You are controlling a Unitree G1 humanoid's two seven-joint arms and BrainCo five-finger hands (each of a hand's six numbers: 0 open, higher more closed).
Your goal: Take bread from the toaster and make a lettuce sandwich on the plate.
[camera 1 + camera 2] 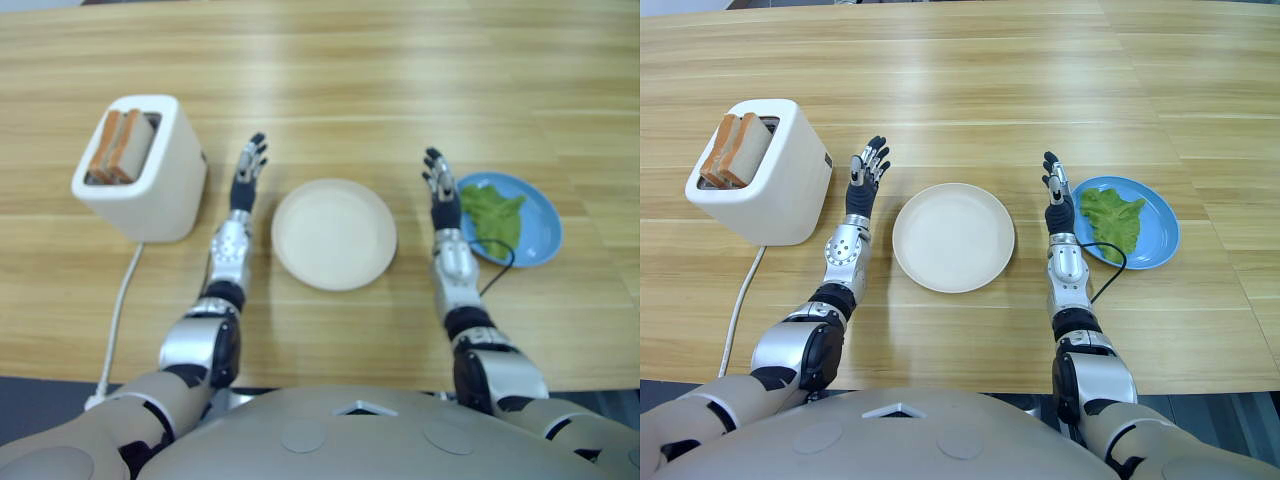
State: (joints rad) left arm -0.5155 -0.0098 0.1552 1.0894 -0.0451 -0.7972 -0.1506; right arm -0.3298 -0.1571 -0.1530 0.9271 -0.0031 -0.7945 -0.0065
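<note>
One white toaster (770, 185), at left of frame, holds two bread slices (735, 150), their lower parts hidden inside it. One cream plate (953, 237) lies at centre. One blue plate (1162, 240), at right, carries one clump of lettuce (1112, 218). The left hand (862, 185) and right hand (1057, 208) flank the cream plate above the tabletop (990, 80), fingers extended, holding nothing.
</note>
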